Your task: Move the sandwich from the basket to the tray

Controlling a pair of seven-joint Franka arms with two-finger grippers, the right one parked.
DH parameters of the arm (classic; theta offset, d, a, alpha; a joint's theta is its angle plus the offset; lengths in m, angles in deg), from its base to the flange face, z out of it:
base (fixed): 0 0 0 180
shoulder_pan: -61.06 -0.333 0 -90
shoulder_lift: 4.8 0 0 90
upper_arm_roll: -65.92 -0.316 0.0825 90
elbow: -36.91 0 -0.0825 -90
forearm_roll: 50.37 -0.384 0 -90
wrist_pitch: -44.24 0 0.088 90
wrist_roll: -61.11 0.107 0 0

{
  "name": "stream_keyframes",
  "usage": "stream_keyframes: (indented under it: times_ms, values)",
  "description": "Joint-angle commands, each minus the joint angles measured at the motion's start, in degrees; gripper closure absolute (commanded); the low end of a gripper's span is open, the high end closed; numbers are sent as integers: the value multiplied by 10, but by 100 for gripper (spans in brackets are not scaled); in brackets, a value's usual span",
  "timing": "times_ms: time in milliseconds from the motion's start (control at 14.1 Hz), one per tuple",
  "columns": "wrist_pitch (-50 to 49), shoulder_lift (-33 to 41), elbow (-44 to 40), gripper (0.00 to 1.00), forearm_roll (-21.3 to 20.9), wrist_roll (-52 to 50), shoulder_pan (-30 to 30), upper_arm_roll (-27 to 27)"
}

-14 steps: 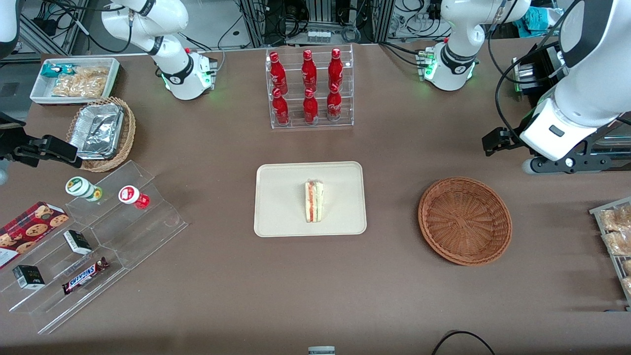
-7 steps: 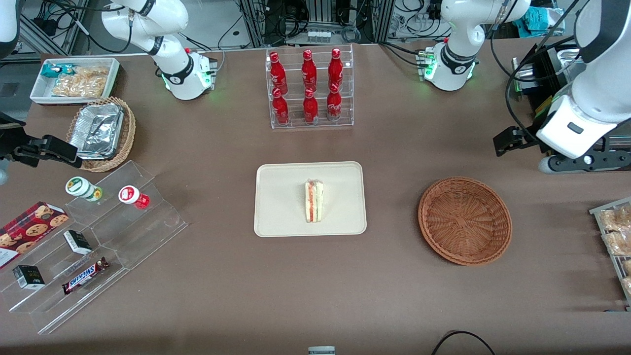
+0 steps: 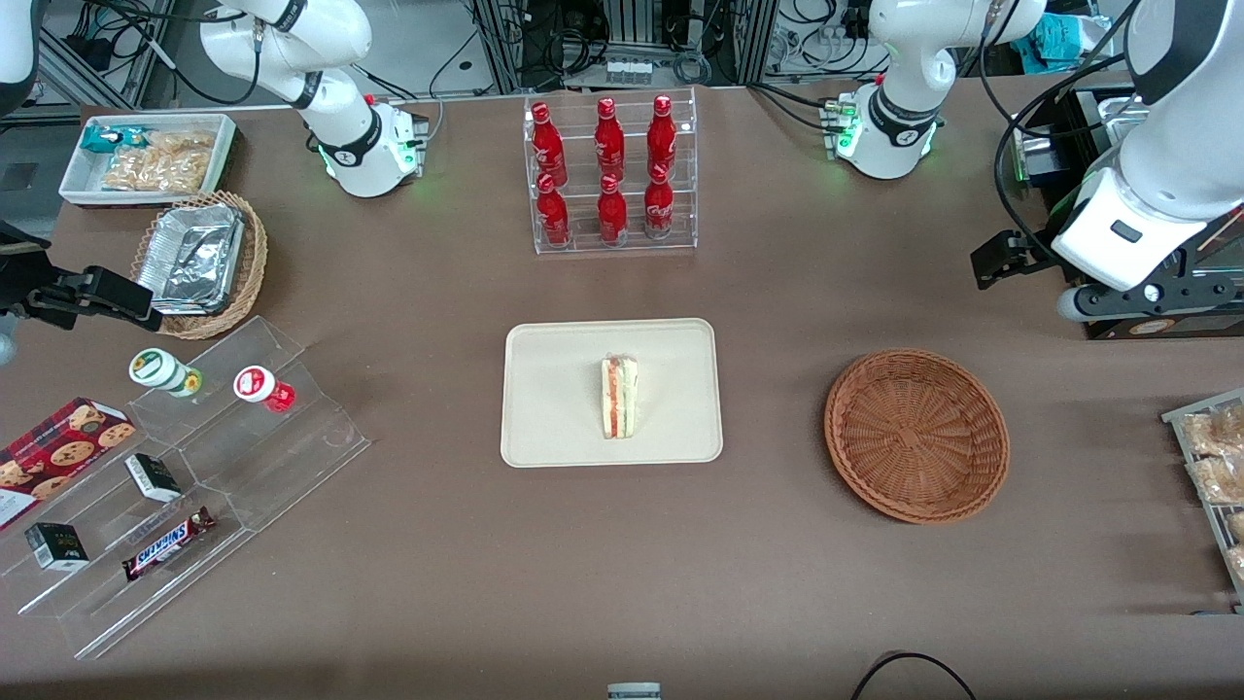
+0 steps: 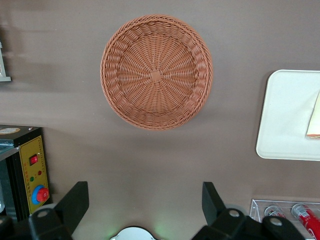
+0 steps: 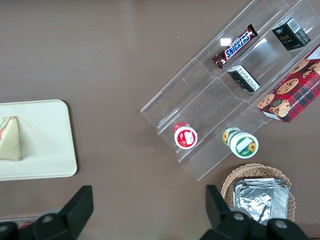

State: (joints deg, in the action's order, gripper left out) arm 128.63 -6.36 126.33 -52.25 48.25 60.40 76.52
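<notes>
From where I stand the job looks done, so little can go wrong: the sandwich (image 3: 619, 397) stands on its narrow edge and could topple if the bench is bumped, and the hand (image 4: 144, 202), jaws wide apart and holding nothing, hangs high at the right of the front frame, close to cables and a black box it could snag if the arm swings carelessly. Running across the front frame from the left: a deep white tray (image 3: 136, 200) in the upper left holds packaged snacks; just below it a tan wicker basket (image 3: 255, 262) carries foil containers (image 3: 190, 258); a clear stepped stand (image 3: 292, 457) in the lower left bears two small tubs, little boxes and a chocolate bar. At top centre a clear rack (image 3: 680, 243) holds six red bottles (image 3: 608, 136). In the middle the cream tray (image 3: 544, 389) carries the sandwich alone, well inside the rim. Right of centre, the reddish-brown basket (image 3: 916, 436) has nothing in it. At the right edge a tray (image 3: 1176, 418) of baked pieces is cut off.
</notes>
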Motion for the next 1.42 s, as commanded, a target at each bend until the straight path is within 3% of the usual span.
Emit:
stream_keyframes:
  times_ms: [0, 567, 1346]
  values:
    - [10, 18, 18, 0, 3, 0, -6, 2]
    - [10, 9, -3, 0, 35, 5, -24, 1]
    - [5, 14, -10, 0, 31, 42, -27, 1]
